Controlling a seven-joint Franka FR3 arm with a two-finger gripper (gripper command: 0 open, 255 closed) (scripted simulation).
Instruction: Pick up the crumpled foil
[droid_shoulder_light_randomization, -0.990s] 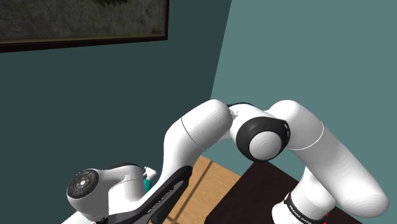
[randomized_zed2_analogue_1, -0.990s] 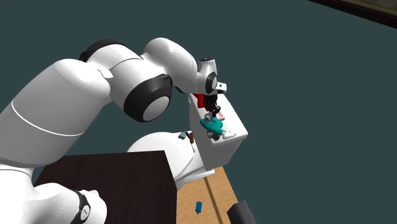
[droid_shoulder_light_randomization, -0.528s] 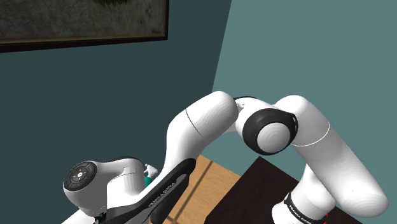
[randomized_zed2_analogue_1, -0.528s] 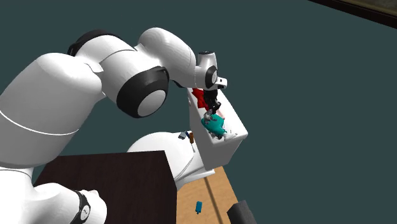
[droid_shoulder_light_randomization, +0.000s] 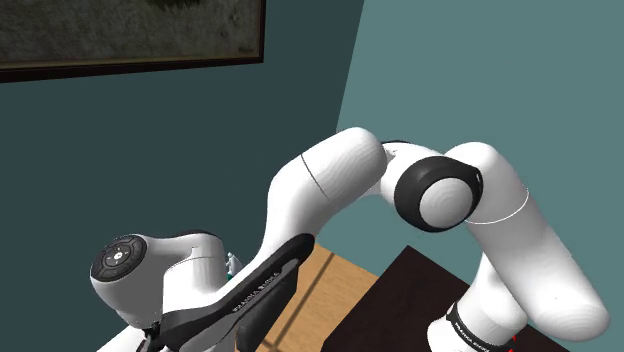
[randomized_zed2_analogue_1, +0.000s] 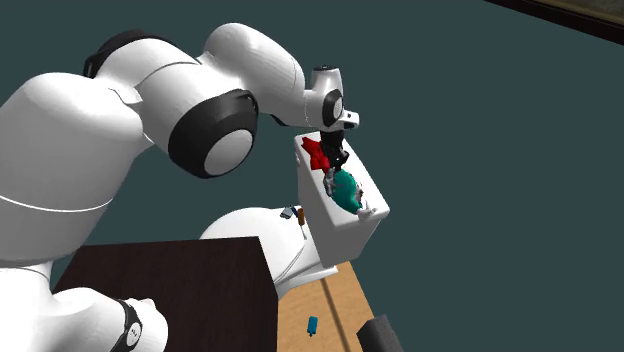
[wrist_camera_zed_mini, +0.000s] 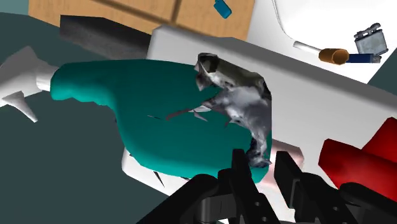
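Foil: crumpled, grey, at the wrist view's centre, lying on a teal spray bottle.
Claw: fingers nearly together, nipping the foil's lower tip.
Second exterior view: the claw stands over a white ledge against a dark wall.
Edges: the bottle's nozzle overhangs the ledge.

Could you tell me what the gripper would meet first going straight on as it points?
Most likely the crumpled foil, right ahead of the gripper and in front of the teal spray bottle; depth is unclear.
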